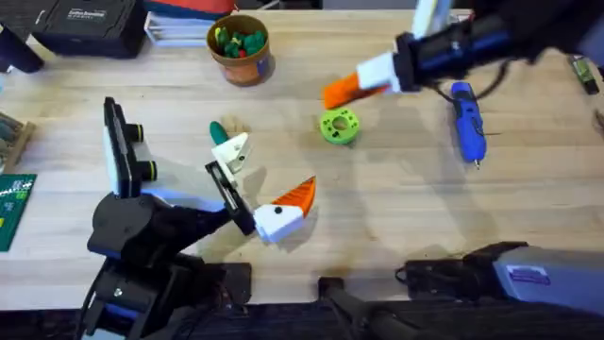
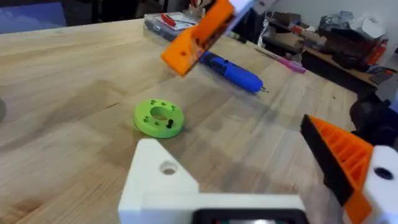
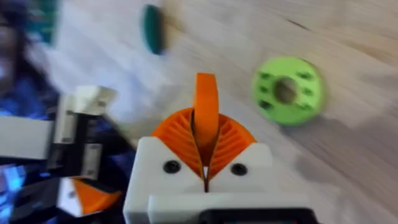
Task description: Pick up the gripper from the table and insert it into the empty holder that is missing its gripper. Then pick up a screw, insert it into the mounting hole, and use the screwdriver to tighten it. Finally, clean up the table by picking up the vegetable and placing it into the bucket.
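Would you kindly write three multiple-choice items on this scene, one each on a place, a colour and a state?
1. Where does the blue pen-shaped screwdriver lie?
A. inside the orange-brown pot
B. on the light wooden table
C. on the black case

2. What colour is the round plastic disc?
A. bright green
B. red
C. white

3. How is the right hand?
A. open and empty
B. shut and empty
C. shut on the disc

Answers:
1 B: the overhead view shows it lying on bare wood, to the right of the disc.
2 A: the disc is bright green in all three views.
3 B: in the right wrist view its orange pads close on each other, and the disc lies apart on the table.
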Controlling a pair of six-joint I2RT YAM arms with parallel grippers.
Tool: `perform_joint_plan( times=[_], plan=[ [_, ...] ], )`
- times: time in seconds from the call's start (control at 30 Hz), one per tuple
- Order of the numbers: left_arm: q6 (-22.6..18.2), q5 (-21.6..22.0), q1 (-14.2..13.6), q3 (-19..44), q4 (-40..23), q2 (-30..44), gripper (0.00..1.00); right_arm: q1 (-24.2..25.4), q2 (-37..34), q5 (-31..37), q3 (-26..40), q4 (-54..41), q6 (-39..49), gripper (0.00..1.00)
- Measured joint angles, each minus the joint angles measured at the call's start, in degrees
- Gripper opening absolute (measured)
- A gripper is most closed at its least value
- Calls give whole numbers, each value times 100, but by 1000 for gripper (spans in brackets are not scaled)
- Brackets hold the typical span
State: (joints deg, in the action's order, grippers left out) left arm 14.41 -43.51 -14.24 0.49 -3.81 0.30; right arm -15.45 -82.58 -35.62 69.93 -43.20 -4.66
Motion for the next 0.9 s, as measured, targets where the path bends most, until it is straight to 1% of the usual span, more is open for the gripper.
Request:
perform_joint_plan(
  times=[0.1, 0.17, 0.27, 0.3, 0.43, 0.53, 0.63, 0.9],
  plan=[
    [-2, 0, 0, 0, 0, 2, 985, 17, -631, -1269, 2, 479, -201, 9],
    [-2, 0, 0, 0, 0, 0, 985, -14, -1040, -2058, 2, 569, -355, 9],
    [0, 0, 0, 0, 0, 2, 985, -96, -1496, -3006, 2, 570, -513, 9],
    [0, 0, 0, 0, 0, 0, 985, -241, -1740, -3637, 2, 568, -680, 9],
    [0, 0, 0, 0, -2, 0, 985, -534, -1793, -4066, 2, 570, -853, 9],
    [0, 0, 0, 0, 0, 0, 985, -747, -1808, -4211, 2, 572, -908, 9],
    [0, 0, 0, 0, -1, 1, 985, -865, -1897, -4272, 2, 547, -913, 9],
    [15, 7, 2, 0, 0, 0, 985, -1000, -2447, -4286, 2, 454, -972, 9]
  ],
)
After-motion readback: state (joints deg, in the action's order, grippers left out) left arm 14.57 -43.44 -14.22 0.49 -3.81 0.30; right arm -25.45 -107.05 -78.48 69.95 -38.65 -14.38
